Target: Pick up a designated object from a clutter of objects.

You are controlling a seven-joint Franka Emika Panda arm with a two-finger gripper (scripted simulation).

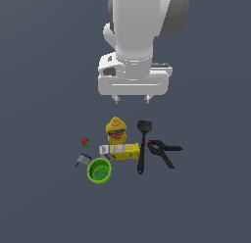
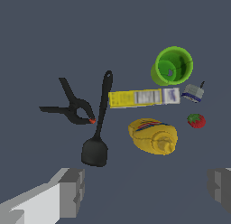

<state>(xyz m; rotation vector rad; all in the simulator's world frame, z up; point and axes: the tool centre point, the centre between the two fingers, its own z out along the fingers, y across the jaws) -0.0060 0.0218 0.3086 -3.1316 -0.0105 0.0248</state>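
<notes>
— While the arm [image 1: 142, 26] hangs high over the pile, how is the gripper [image 1: 131, 98]?
— Jaws spread wide, holding nothing.
— And the clutter?
— Mustard [image 1: 116, 130] and box [image 1: 119, 150] in the middle, cup [image 1: 99, 170] below, spatula [image 1: 142, 144] touching the box's end.
— The clamp [image 1: 163, 151]?
— Flat on the exterior view's right, red tip against the spatula. Ball [image 1: 86, 142] and grey item [image 1: 82, 160] lie opposite.

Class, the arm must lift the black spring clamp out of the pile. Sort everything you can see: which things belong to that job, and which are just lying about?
Belongs to the job:
- black spring clamp
- pincer, open, hanging above the pile

Just lying about:
- black spatula, right beside the clamp
- mustard bottle
- yellow-white box
- green cup
- small red-green ball
- small grey-blue item
</notes>
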